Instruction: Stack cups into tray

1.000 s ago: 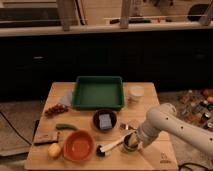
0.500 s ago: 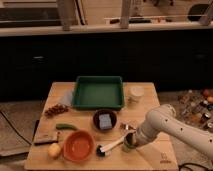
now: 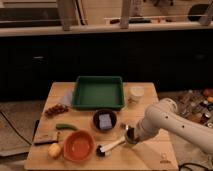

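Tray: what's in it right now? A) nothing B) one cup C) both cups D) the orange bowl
A: the tray shows only bare green floor; the pale cup stands on the table right of it, and the pincer is down by the dark cup at the table's front, right of the black bowl.

No legible text or labels — gripper (image 3: 129,135) low over the table (image 3: 150,155), by the dark cup
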Tool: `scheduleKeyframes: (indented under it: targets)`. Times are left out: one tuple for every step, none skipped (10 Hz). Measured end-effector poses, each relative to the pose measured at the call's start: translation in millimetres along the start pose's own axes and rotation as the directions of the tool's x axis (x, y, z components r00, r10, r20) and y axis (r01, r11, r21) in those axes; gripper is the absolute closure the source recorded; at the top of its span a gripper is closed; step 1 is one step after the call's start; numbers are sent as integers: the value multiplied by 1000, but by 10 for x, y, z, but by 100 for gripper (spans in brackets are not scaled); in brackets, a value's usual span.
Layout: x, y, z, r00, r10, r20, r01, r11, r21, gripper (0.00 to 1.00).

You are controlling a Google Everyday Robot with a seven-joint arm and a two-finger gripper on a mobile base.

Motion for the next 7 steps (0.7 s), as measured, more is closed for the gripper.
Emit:
scheduleKeyframes:
  targets:
    - [43,15,-68,1000,2,-9,-2,1000,-12,100]
    - [122,55,-166,1000,3,-21,-4,999,-36,100]
    - [192,61,-254,999,2,-35,-4,999,-51,100]
    - [250,55,-347,999,-1,-45,-2,998,-64,100]
    - [329,68,-497,998,-1,-60,-4,996,-85,100]
    - [376,75,-567,997,1,-71,-7,995,-95,100]
    - [444,81,-646,996,-1,-86,-9,994,-110,100]
